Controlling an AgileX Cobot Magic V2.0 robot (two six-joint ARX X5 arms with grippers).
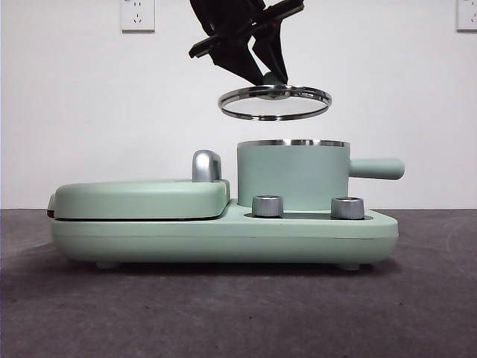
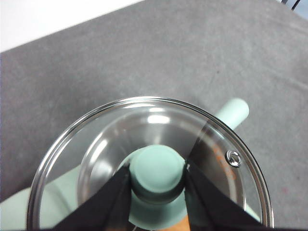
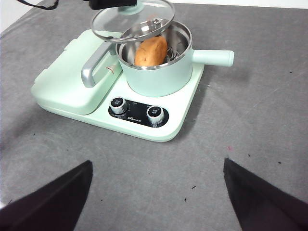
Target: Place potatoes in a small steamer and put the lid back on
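My left gripper (image 1: 270, 77) is shut on the mint-green knob (image 2: 158, 174) of the glass lid (image 1: 274, 103) and holds it level in the air, a short way above the small steamer (image 1: 292, 175). The lid (image 3: 132, 20) hangs over the pot's far-left rim in the right wrist view. The orange-brown potato (image 3: 151, 51) lies inside the steamer (image 3: 156, 72) on a steel rack. My right gripper (image 3: 156, 192) is open and empty, high over the bare mat in front of the cooker.
The steamer stands on a mint-green cooker base (image 1: 223, 235) with two chrome dials (image 1: 267, 206). A flat green griddle cover (image 1: 138, 198) with a chrome handle (image 1: 206, 165) lies beside the pot. Grey mat surrounds the cooker.
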